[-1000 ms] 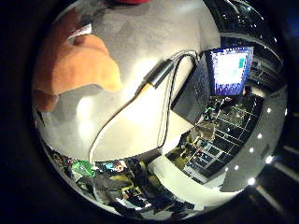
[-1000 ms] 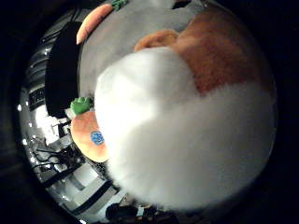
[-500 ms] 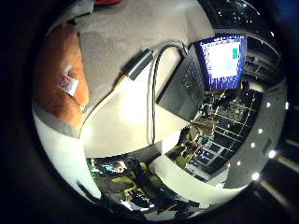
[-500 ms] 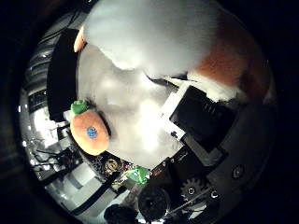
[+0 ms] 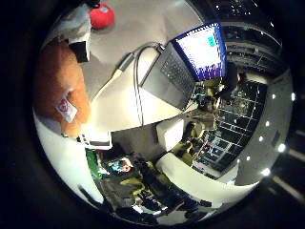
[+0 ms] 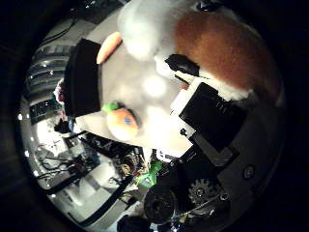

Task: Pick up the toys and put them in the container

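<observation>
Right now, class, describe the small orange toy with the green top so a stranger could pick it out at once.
Start at the pale table in the thumb side view. Beside the black container lies the small orange toy. Unlike the big orange-and-white plush close to the hand, it is round, with a green tuft and a blue spot.

Plush toy (image 6: 227, 53) no longer filling the thumb-side view as a second ago: now reduced to an orange-and-white mass at the edge, with the hand (image 6: 212, 121) curled across its white fur where half a second ago only a fingertip reached in. More desk (image 6: 149, 96) uncovered since then, exposing the black container (image 6: 82, 77) more fully. On the little-finger side, toy's tagged orange flank (image 5: 59, 95) now alongside the palm, and a red toy (image 5: 101, 15) newly showing.
</observation>
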Available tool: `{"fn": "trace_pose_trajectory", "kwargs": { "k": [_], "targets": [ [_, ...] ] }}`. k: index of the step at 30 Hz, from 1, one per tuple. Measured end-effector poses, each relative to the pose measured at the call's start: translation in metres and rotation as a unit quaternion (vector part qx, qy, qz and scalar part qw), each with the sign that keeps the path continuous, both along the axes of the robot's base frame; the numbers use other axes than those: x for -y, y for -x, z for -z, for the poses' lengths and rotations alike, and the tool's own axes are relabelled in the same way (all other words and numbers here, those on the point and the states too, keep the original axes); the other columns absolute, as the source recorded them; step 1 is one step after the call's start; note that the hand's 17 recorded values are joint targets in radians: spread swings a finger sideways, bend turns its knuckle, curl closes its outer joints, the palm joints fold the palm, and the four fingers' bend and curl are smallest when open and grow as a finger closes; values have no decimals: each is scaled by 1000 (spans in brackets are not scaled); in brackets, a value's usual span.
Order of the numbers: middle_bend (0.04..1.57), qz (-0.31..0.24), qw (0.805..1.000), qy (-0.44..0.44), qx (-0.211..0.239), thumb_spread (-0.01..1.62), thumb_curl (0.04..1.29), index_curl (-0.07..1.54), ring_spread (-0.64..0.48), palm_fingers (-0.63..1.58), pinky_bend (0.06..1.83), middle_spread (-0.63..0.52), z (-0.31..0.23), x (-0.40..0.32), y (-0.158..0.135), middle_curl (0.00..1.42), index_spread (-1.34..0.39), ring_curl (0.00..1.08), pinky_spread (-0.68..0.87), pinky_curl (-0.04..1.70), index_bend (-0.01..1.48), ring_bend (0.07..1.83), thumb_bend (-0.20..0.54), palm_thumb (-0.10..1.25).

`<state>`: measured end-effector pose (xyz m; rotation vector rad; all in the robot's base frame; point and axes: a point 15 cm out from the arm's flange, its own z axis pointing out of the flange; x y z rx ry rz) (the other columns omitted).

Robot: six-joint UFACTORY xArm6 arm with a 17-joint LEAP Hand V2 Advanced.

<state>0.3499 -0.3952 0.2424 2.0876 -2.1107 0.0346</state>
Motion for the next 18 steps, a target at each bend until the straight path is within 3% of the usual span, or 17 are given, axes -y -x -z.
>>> {"fn": "trace_pose_trajectory", "kwargs": {
  "k": [8,18],
  "targets": [
    [1307,-78,995,-34,58,953,575,661,-155,1216,1237,-85,-99,-137,-42,600,-191,575,-189,840,1175,1416,-16,1023],
    [1324,-151,980,-89,90,947,620,648,-154,1211,1173,-84,-129,-326,-89,582,-188,567,-187,954,1185,1431,-17,1017]
  ]
}}
